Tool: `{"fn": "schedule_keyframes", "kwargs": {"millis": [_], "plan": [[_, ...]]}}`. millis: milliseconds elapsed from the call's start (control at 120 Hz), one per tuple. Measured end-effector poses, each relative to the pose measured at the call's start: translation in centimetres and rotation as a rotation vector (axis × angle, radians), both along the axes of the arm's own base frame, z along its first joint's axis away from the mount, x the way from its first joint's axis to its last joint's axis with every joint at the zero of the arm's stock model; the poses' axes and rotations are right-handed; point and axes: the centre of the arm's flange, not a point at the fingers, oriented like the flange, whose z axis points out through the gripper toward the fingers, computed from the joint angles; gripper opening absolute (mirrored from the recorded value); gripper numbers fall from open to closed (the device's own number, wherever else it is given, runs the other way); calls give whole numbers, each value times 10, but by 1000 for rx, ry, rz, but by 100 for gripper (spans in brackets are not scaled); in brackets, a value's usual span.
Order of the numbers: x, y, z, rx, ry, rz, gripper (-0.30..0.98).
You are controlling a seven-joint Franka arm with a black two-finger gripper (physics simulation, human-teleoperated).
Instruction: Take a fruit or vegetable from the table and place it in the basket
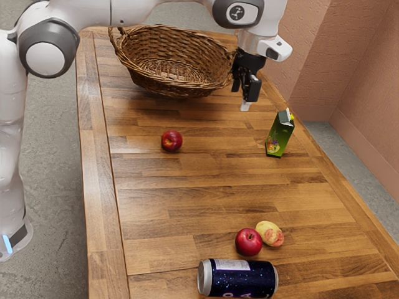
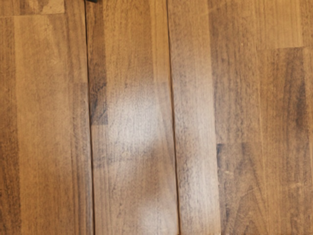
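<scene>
While our gripper (image 1: 245, 103) hangs over the table (image 1: 187, 187) near the basket (image 1: 168, 84), we can't tell if it's open or closed! One apple (image 1: 172, 141) lies off toward the exterior view's left; another apple (image 1: 249, 242) and the yellow-red fruit (image 1: 270, 233) sit well apart from us, near the can (image 1: 240, 278).

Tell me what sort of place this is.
Probably a mock-up workspace for robot trials, rendered rather than real: a robot arm stands beside a long wooden table set with a wicker basket and a drinks can.
</scene>
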Motion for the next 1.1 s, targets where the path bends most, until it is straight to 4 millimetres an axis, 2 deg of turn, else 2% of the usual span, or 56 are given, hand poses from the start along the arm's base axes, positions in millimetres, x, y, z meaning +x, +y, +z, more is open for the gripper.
{"fn": "schedule_keyframes", "kwargs": {"millis": [333,450,525,583,650,700,742,800,867,1017,1100], "plan": [[0,0,-1,2,5,-20,69],[-5,0,10,-1,-9,-27,69],[-8,11,9,11,11,-26,68],[-15,31,-4,37,52,-22,69],[-50,46,-32,76,100,-52,69],[-69,58,-53,90,120,-79,69],[-85,69,-59,94,116,-93,69],[-103,98,-62,83,98,-87,69],[-110,116,-76,60,93,-101,69],[-116,122,-128,16,104,-177,69],[-116,123,-147,8,96,-215,69]]}}
